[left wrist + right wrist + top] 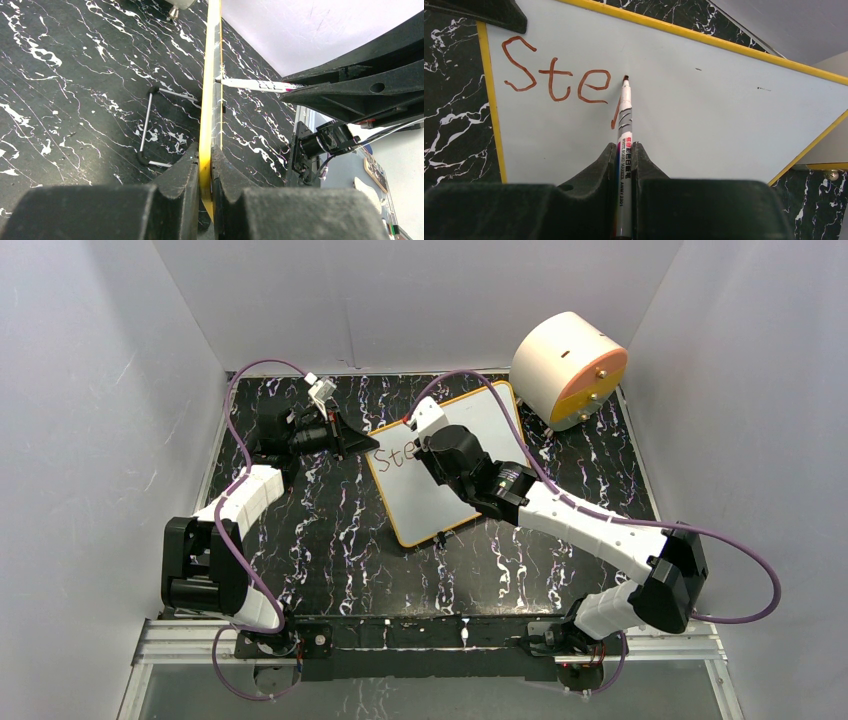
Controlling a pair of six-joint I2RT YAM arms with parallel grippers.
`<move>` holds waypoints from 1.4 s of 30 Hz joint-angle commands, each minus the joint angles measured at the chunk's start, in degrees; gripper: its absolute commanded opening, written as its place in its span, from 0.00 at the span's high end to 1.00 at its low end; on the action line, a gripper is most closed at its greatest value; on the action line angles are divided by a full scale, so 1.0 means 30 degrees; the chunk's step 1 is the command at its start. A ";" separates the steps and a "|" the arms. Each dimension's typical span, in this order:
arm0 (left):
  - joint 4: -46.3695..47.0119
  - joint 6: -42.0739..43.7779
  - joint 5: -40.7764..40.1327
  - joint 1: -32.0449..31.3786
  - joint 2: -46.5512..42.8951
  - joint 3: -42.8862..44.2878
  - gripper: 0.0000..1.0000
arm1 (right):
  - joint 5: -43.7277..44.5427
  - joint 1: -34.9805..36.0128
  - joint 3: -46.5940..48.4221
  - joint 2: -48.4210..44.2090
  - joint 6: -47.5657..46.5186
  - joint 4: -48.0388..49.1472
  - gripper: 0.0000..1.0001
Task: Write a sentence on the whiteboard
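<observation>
Right wrist view: the white marker (626, 112), clenched in the right gripper (625, 149), is pointed straight ahead, tip touching the yellow-framed whiteboard (704, 100) just right of the reddish-brown sentence (556, 82) at "Ste", while the left gripper (205, 162) is clamped on the board's edge.
</observation>
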 commanded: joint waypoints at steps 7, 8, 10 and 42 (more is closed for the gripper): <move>-0.2372 0.1205 -0.0428 -0.0704 0.0899 -0.0543 1.00 | 0.0650 -0.0235 0.0160 0.0191 -0.0093 0.1152 1.00; -0.2379 0.1212 -0.0432 -0.0704 0.0901 -0.0525 1.00 | 0.0797 -0.0281 0.0121 0.0190 -0.0078 0.1156 1.00; -0.2373 0.1212 -0.0432 -0.0704 0.0899 -0.0533 1.00 | 0.0923 -0.0326 0.0087 0.0139 -0.0062 0.1142 1.00; -0.2491 0.1270 -0.0533 -0.0822 0.1076 -0.0500 1.00 | -0.0160 -0.0541 -0.1028 -0.0631 0.1338 -0.1040 1.00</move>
